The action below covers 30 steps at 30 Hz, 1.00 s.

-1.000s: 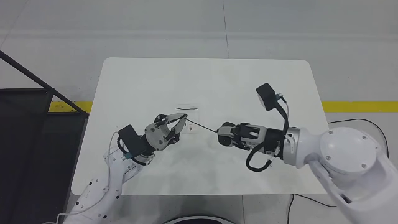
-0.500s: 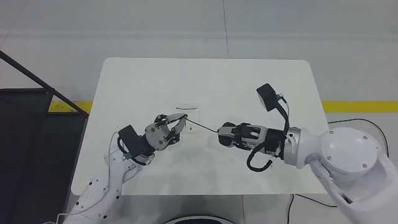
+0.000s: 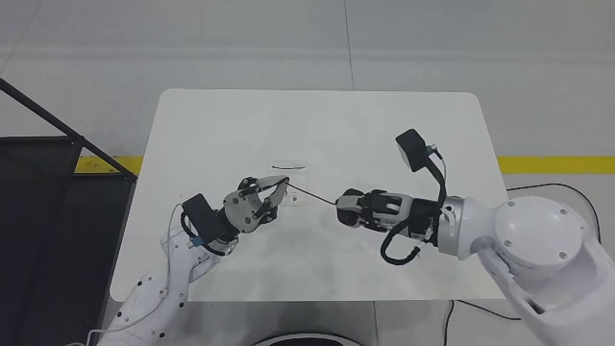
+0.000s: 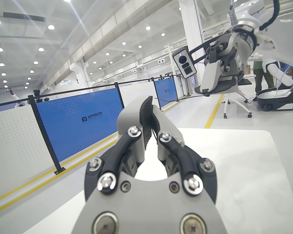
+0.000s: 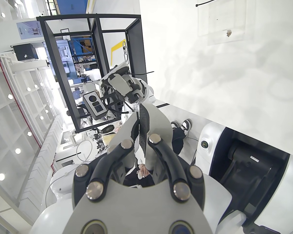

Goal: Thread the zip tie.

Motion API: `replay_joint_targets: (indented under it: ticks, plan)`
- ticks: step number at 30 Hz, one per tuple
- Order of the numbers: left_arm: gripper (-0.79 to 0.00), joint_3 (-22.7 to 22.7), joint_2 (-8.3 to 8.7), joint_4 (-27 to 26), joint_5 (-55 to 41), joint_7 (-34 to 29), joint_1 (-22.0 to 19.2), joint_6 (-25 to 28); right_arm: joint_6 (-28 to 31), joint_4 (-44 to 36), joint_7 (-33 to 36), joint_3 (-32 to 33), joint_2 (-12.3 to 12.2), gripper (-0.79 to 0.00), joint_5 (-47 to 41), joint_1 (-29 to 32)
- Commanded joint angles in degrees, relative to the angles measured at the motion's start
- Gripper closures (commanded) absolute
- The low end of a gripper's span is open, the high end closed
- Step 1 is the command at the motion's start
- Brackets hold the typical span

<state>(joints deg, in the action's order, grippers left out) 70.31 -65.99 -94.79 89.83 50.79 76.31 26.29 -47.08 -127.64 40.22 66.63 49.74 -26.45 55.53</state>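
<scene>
**Zip tie held between two grippers.** The zip tie (image 3: pixel 311 193) — a thin black strip — is spanning the gap between the two grippers, above the near middle of the white table (image 3: pixel 384 125). The left gripper (image 3: pixel 282 185) is pinching one end. In the left wrist view its fingers (image 4: pixel 129 115) are lying almost together, ribbed pads facing across a sliver of space. The right gripper (image 3: pixel 338 202) is gripping the other end, and in the right wrist view its fingers (image 5: pixel 158 122) are drawn in tight with the tips meeting. The two grippers are pointing at each other, near but not touching, with the strip bridging them. Just beyond the strip, on the side away from the robot, a second tie (image 3: pixel 288 165) is lying across a clear tray (image 5: pixel 224 18) on the tabletop, apart from both grippers. A small brown scrap (image 5: pixel 228 33) is also sitting within the tray's outline.
</scene>
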Motion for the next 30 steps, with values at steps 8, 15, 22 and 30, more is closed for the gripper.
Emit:
replay_joint_targets:
  ticks: [8,15,22,30]
  plan:
    - [0.0,-0.1,0.05,0.0,0.1,-0.2,-0.1,0.3,-0.2,0.1,-0.4,-0.1,0.0,0.0,-0.6,-0.2]
    - [0.0,-0.1,0.06,0.1,-0.2,0.0,-0.1,0.1,-0.7,0.3,-0.3,-0.4,0.0,0.0,-0.6,-0.7]
    - [0.0,-0.1,0.08,0.1,-0.3,0.3,-0.1,0.0,-1.0,0.3,-0.4,-0.5,0.0,0.0,-0.7,-1.0]
    - [0.0,-0.1,0.11,0.1,-0.4,0.2,-0.1,0.0,-0.7,0.5,-0.5,-0.3,0.0,0.0,-1.4,-1.0]
